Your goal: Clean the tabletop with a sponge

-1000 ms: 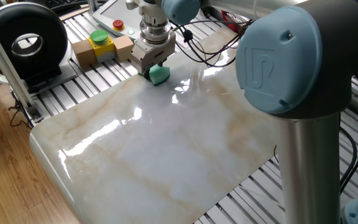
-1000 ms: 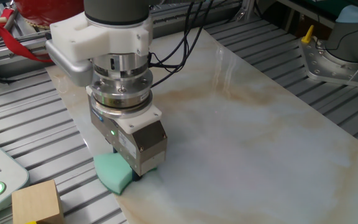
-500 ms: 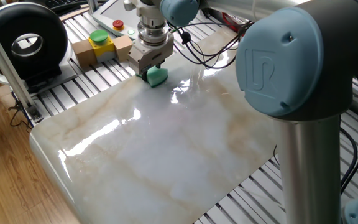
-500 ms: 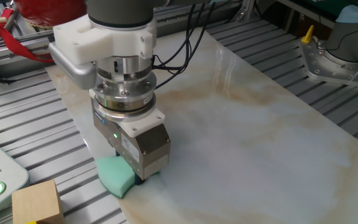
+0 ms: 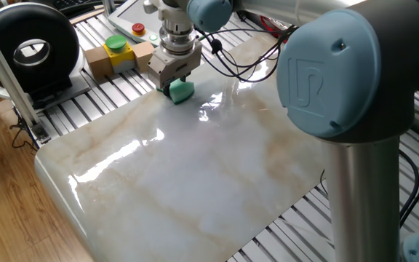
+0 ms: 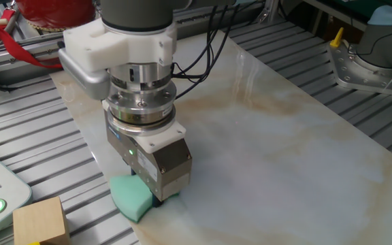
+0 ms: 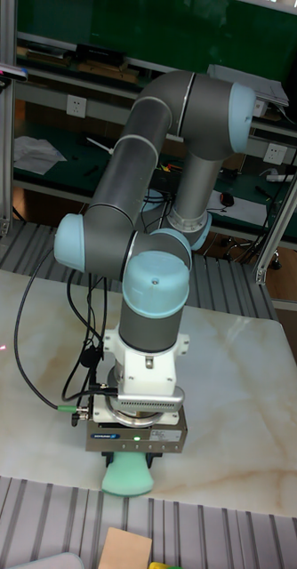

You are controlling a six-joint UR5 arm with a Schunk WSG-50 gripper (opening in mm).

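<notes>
The sponge (image 6: 133,198) sits clamped in the pincer (image 6: 156,197), pressed flat on the counter (image 6: 284,143) directly beneath it, at the slab's edge by the ribbed frame (image 6: 39,143). That downward hold likely keeps foam in contact for wiping.

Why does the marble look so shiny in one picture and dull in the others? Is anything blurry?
In one fixed view, bright white glare streaks across the tabletop, reflecting overhead light, and the near arm joint looks huge. In the other fixed view the slab looks matte and hazy, though the sponge is sharp. In the tall fixed view, lighting is even, the background dim.
</notes>
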